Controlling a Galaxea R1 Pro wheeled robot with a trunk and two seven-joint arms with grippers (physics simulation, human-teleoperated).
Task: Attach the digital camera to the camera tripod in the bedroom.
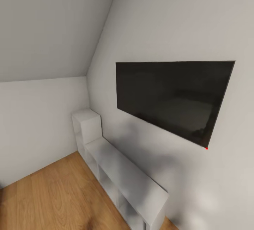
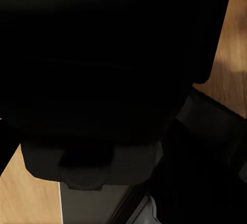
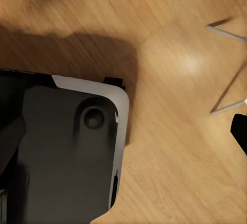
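A large black mass (image 2: 103,54) sits right against the lens in the left wrist view. I cannot tell whether it is the digital camera or part of my own body, and the left fingers cannot be made out. In the right wrist view, two thin silver rods (image 3: 229,106) cross the wood floor and look like legs of the camera tripod; its head is out of view. My right gripper (image 3: 123,136) stands open, with one dark fingertip (image 3: 240,131) at the frame's edge and nothing between the fingers.
The head view faces a white bedroom corner. A black wall screen (image 1: 173,96) hangs over low white cube shelving (image 1: 120,173) on the light wood floor (image 1: 53,194). My grey and black base (image 3: 67,152) stands on the floor under the right wrist.
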